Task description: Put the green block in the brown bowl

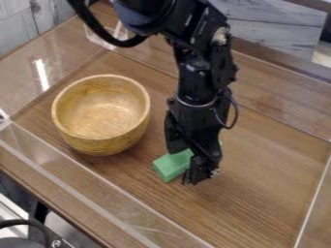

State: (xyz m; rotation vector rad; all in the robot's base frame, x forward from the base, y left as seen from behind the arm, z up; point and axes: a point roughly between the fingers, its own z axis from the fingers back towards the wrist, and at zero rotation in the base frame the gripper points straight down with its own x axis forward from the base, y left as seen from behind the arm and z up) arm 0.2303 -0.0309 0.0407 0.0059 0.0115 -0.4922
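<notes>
Pointing straight down over a dark wood-grain bench (258,208), the black gripper (189,167) stands with jaws spread, straddling the green block (169,167), which lies flat beside the brown bowl (100,113). A clear plastic barrier (52,160) edges the bench's front.

Black jointed robot arm (195,58), looped black cables, dark end effector (191,165)

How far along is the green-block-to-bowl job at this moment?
Done: only the approach. The open gripper points down right at the green block, which lies on the wooden table. In hand: lining up for the grasp; the jaws are open and the block is not lifted. Left: close on it, lift, carry it left, and release into the brown bowl, whose visible inside is bare.
</notes>
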